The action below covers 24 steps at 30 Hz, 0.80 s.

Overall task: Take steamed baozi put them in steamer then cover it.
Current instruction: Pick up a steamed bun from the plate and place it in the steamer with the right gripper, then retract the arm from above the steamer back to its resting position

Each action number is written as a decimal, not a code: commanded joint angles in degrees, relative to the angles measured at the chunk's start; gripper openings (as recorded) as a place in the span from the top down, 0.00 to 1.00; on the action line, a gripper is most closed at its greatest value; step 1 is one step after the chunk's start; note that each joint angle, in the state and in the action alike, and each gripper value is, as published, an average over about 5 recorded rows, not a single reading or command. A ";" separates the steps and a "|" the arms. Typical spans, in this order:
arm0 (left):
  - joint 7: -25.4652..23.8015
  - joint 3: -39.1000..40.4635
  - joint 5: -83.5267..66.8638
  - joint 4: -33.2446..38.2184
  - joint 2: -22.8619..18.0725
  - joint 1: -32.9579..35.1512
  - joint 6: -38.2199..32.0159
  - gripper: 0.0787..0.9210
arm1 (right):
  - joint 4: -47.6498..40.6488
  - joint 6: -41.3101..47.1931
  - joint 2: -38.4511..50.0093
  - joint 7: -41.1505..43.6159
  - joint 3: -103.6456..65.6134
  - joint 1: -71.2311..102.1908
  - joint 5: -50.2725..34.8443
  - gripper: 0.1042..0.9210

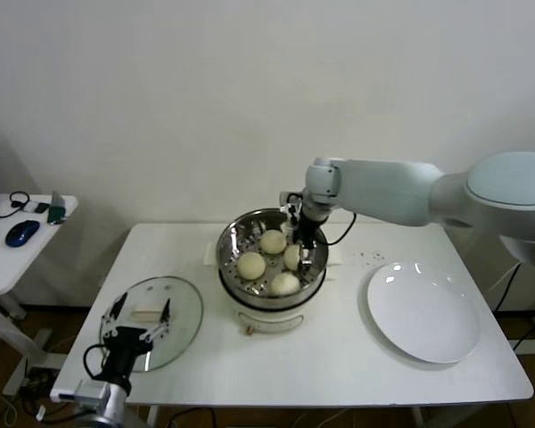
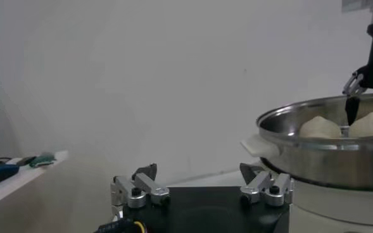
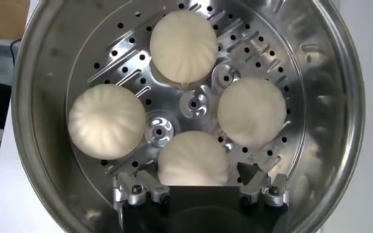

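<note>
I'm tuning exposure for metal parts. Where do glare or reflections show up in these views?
Head view: bright highlights on the white plate and reflections on the glass cover. Right wrist view: the steamer wall mirrors its surroundings around four baozi. Left wrist view: its rim gleams.

Wall: a plain white wall (image 1: 250, 98) is filling the scene from 9 to 3 o'clock | Table: a white table (image 1: 339, 357) is standing at centre | Side desk: a white side desk (image 1: 18, 259) is sitting at 9 o'clock, carrying a blue mouse (image 1: 22, 233) | Floor: brown floor (image 1: 4, 357) is showing at 8 o'clock | Light: even light is falling throughout.
</note>
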<state>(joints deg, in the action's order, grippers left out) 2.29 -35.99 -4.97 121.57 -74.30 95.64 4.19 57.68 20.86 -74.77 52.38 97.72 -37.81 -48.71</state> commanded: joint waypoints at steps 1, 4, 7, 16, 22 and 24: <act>0.00 0.30 0.22 -0.19 0.00 -0.30 0.06 0.12 | 1.83 -0.52 3.35 1.00 -2.95 -2.96 -0.76 0.12; 0.03 0.37 0.38 -0.29 -0.03 -0.51 0.14 0.12 | 2.87 -2.29 6.88 1.27 -5.40 -4.75 -1.39 0.12; 0.07 0.39 0.63 -0.53 -0.01 -0.86 0.23 0.12 | 4.10 -4.16 10.87 -0.24 -8.41 -5.54 -2.40 0.12; 0.26 0.54 1.80 -0.62 0.24 -1.72 0.64 0.12 | 12.13 -8.66 22.78 -10.28 -16.61 -3.77 -2.26 0.12; 0.58 0.28 5.12 -1.40 0.59 -2.68 0.53 0.12 | 20.09 -15.28 34.05 -26.63 -29.68 7.95 -2.34 0.12; 0.68 0.27 6.56 -1.56 0.75 -2.86 0.50 0.12 | 23.10 -17.01 37.78 -31.01 -36.42 14.68 -1.39 0.12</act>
<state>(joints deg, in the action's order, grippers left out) 2.86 -35.71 -2.07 120.41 -73.72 93.31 4.77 70.03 11.46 -53.01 39.83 80.34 -37.64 -50.56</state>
